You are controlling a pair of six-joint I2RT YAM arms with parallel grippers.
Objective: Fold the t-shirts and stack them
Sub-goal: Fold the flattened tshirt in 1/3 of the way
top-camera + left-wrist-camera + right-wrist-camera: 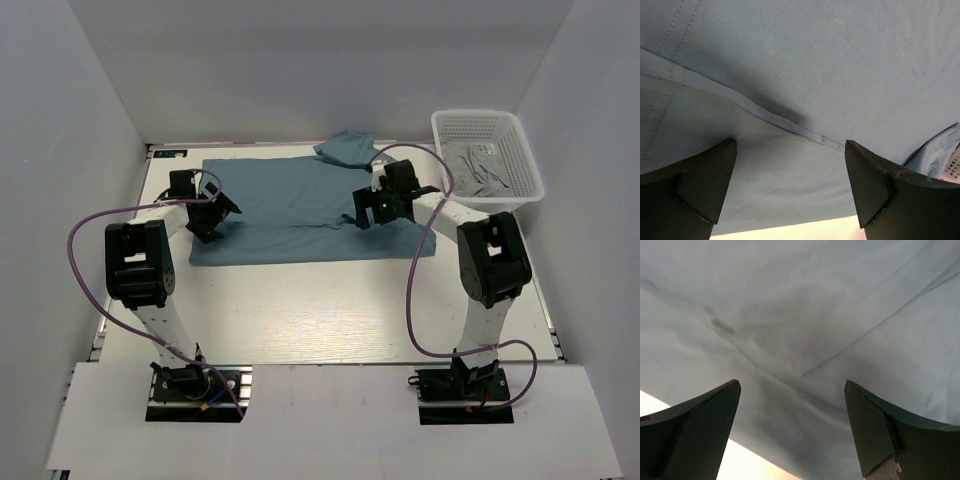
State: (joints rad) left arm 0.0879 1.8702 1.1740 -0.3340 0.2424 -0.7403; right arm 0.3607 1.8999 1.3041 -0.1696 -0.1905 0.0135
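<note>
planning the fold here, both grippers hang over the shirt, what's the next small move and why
Probably keep the left still and move the right leftward over the plain teal-blue cloth t-shirt and pinch its middle. The left gripper and right gripper are open, holding nothing, close above flat cloth, with the shirt's edge and white table showing beside each.

Setting: robotics lab test cell. Evidence: plain white panel walls (300, 60) boxing in a white worktop (300, 310) on three sides; two robot arms, left arm (140, 265) and right arm (490, 260), bolted to black base plates (195, 385) at its near edge; purple cables (70, 240) looping off both arms.
</note>
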